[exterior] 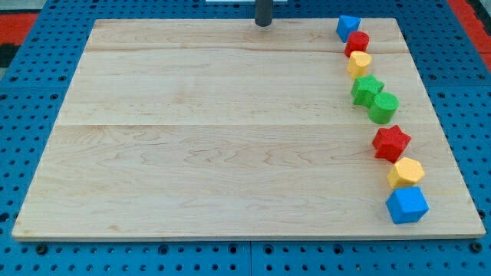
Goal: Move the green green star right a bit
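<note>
Nothing done yet: my tip (263,24), bare and holding nothing, sits at the view's top, well apart from the green star-shaped block (367,90).

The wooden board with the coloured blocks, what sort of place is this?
Probably a robotics lab test bench. A plain wooden board lies on a blue perforated mat, small blocks such as a green star and a blue cube line its right side, and my tip hangs at the view's top.
</note>
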`<state>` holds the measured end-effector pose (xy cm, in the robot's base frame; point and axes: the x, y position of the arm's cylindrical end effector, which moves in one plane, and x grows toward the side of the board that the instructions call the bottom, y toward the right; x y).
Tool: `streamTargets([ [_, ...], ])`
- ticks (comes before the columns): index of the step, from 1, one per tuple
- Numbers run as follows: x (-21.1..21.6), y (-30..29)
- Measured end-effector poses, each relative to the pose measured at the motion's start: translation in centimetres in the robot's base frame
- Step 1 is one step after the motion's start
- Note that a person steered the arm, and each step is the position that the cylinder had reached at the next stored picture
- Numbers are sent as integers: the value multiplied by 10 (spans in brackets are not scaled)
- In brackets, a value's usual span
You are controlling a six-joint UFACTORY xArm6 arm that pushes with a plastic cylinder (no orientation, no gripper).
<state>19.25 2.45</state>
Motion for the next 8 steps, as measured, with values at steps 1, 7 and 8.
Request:
streamTargets([
  [1,0,-3],
  [7,180,38],
  [8,200,56],
])
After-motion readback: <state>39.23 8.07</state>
